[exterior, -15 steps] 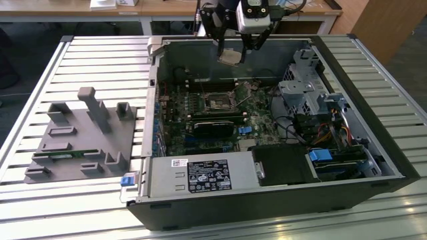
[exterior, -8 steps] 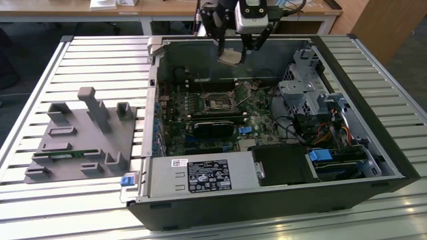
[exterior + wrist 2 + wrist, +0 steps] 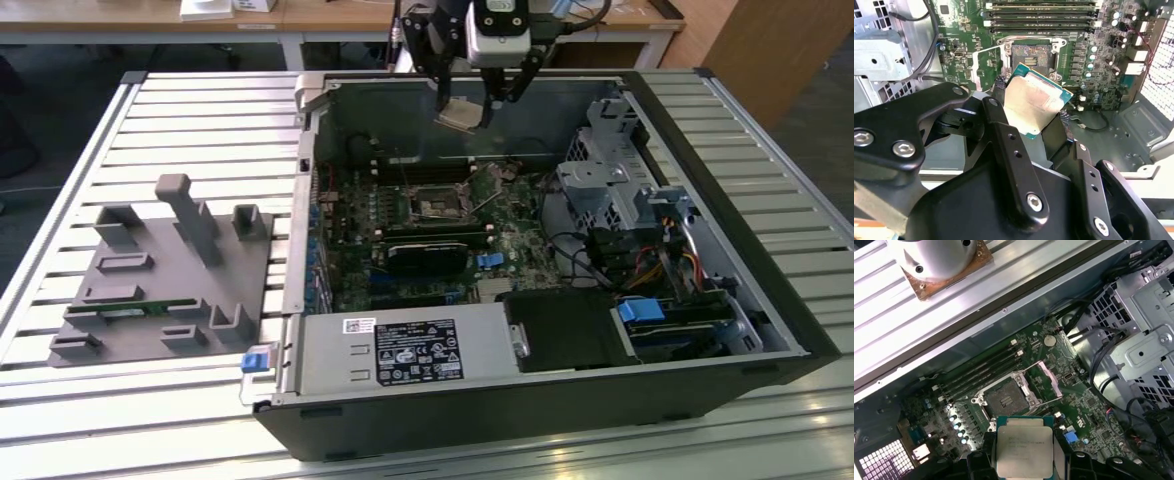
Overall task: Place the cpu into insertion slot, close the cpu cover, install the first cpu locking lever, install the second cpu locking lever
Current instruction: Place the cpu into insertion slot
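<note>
Black tool [image 3: 1031, 102] pinches flat, square, dull-metal cpu [image 3: 1024, 452] above dark insertion slot [image 3: 1005, 400].

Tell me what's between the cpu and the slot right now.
Nothing. In the exterior view the cpu hangs clear above the open slot with only air between, and both wrist views show nothing crossing that gap.

Slatted silvery bench [image 3: 80, 130], brightly lit; pale wooden desks [image 3: 120, 22] behind, dark floor [image 3: 160, 58] below, brown wooden panel [image 3: 781, 50] beside.
</note>
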Tool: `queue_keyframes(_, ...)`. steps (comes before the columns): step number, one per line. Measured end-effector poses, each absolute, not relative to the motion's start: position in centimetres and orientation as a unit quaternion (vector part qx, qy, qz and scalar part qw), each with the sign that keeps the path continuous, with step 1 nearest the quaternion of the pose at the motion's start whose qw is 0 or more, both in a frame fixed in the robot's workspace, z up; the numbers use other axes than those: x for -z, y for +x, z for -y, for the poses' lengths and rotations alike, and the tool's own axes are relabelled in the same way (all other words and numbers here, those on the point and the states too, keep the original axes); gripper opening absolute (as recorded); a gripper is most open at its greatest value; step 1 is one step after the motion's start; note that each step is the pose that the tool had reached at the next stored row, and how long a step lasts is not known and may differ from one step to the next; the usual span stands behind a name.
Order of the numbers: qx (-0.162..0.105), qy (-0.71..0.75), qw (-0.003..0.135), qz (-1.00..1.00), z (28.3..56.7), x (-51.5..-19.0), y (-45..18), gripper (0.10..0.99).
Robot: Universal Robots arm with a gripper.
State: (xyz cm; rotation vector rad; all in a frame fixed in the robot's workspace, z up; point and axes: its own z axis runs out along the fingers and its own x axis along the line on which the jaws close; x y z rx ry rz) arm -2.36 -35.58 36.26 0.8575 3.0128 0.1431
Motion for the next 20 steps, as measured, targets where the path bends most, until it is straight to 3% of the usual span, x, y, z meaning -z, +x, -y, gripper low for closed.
queue_keyframes(20, -0.045, 0.319, 0.005, -0.947, 35.58, -36.20, -2.41, 0.541)
